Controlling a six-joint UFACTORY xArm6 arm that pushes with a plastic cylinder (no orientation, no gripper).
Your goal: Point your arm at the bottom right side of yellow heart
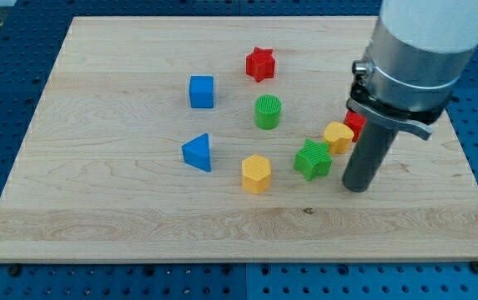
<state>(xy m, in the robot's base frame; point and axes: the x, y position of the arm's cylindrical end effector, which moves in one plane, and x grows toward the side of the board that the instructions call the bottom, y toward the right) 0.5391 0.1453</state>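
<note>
The yellow heart [336, 136] lies on the wooden board [97, 192] at the view's right, touching the green star [313, 159] on its lower left. A red block [355, 122] sits just behind the heart, partly hidden by the rod. My tip [355, 188] rests on the board just below and to the right of the yellow heart, a short gap from it.
A red star [260, 64] is near the top centre, a blue cube [201, 92] to its left, a green cylinder [267, 112] in the middle, a blue triangle [198, 152] and a yellow hexagon [256, 173] lower down. The arm's grey body [418, 58] covers the top right corner.
</note>
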